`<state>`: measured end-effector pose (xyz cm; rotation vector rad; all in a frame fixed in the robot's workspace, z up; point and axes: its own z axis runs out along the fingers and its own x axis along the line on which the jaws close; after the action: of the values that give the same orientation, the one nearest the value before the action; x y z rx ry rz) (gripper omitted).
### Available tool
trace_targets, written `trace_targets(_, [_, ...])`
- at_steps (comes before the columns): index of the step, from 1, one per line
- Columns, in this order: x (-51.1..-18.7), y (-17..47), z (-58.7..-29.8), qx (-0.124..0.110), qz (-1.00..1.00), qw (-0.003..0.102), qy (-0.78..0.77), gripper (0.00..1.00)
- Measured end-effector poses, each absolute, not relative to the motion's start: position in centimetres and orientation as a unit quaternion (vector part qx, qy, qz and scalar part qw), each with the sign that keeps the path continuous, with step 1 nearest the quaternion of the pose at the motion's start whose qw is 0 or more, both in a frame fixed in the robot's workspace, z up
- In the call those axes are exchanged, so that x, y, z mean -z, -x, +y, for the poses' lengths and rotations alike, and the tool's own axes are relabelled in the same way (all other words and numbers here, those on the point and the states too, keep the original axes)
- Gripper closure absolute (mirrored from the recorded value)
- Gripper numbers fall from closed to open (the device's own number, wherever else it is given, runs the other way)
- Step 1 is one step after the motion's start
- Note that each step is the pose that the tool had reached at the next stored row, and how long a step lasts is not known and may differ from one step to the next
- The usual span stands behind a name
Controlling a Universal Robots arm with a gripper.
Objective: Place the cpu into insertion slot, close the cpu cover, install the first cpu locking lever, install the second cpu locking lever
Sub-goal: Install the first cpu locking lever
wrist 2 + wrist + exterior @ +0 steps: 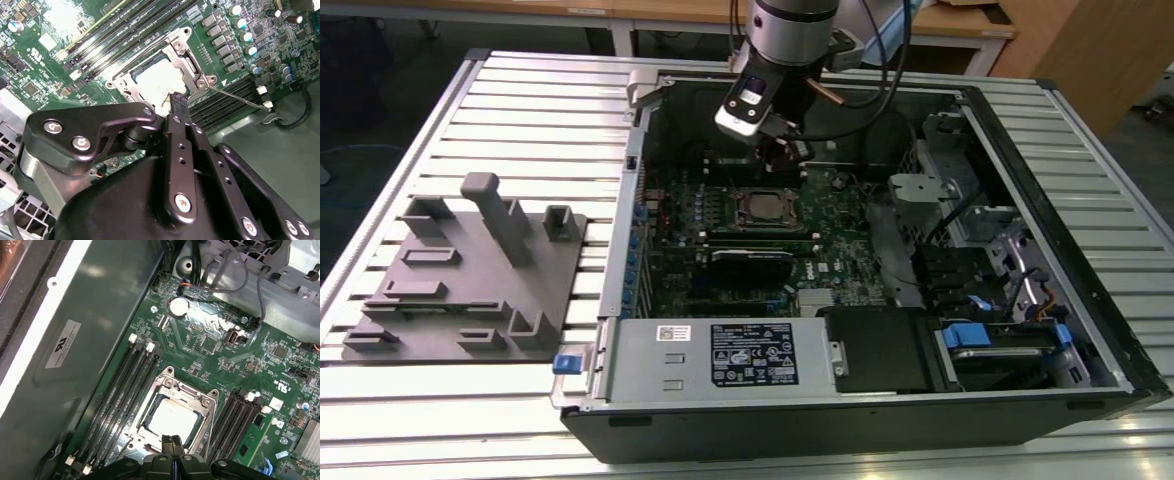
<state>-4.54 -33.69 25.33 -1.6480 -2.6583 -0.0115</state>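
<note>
Over the board's (210,340) middle, our gripper (173,443) hangs, fingers (167,444) shut together.
From the exterior view's left we see a grey fixture (460,270) by the bench's (520,100) edge, then the open case (854,430), its labels (751,355) too small to read; the arm (787,30) leans down to the cpu (172,421), seated in the insertion slot (143,416) under the closed cpu cover (187,390).

A grey fixture tray (454,300) lies beside an open computer case (854,425).
</note>
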Motion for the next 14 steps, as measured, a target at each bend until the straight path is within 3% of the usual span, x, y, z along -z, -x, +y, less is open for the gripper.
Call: trace_targets(14, [-25.33, 4.54, -33.69, 0.003, -0.863, 0.007, 0.505, 0.9])
